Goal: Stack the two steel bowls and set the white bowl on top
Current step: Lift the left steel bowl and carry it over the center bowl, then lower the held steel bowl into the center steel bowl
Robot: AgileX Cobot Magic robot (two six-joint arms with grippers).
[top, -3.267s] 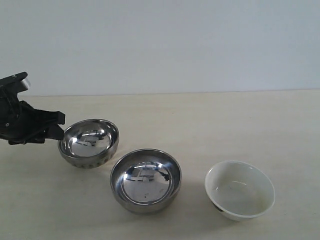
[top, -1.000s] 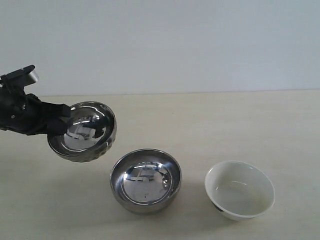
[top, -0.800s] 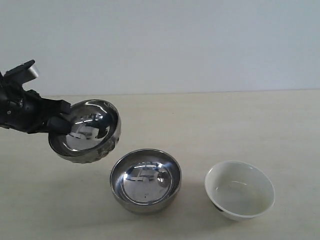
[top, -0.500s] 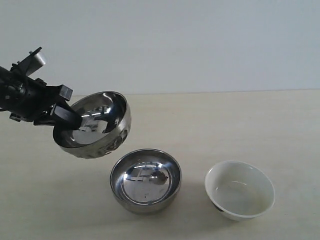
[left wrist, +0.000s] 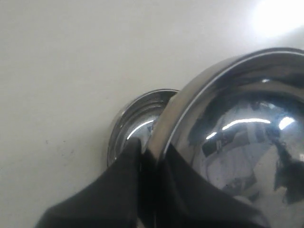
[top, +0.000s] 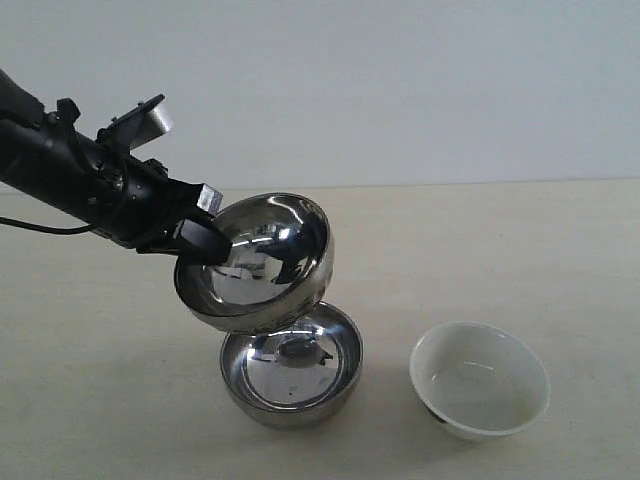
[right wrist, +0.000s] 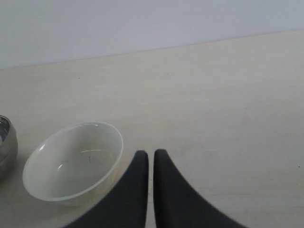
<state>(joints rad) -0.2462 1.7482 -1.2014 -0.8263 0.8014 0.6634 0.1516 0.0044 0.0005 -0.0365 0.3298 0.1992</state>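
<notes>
My left gripper [top: 205, 243] [left wrist: 152, 149] is shut on the rim of one steel bowl [top: 255, 262] [left wrist: 237, 137]. It holds that bowl tilted in the air, just above the other steel bowl [top: 292, 385] [left wrist: 137, 126], which stands on the table. To the right stands the white bowl [top: 480, 380] [right wrist: 73, 161], upright and empty. My right gripper [right wrist: 151, 156] is shut with nothing in it, hovering over the table beside the white bowl; it does not show in the exterior view.
The pale table [top: 500, 250] runs back to a light wall [top: 400, 90]. My left arm [top: 70, 175] reaches in from the left edge.
My left gripper has lifted one steel bowl off the table and carried it rightward until it hangs over the other steel bowl. The other steel bowl and the white bowl have not moved.
</notes>
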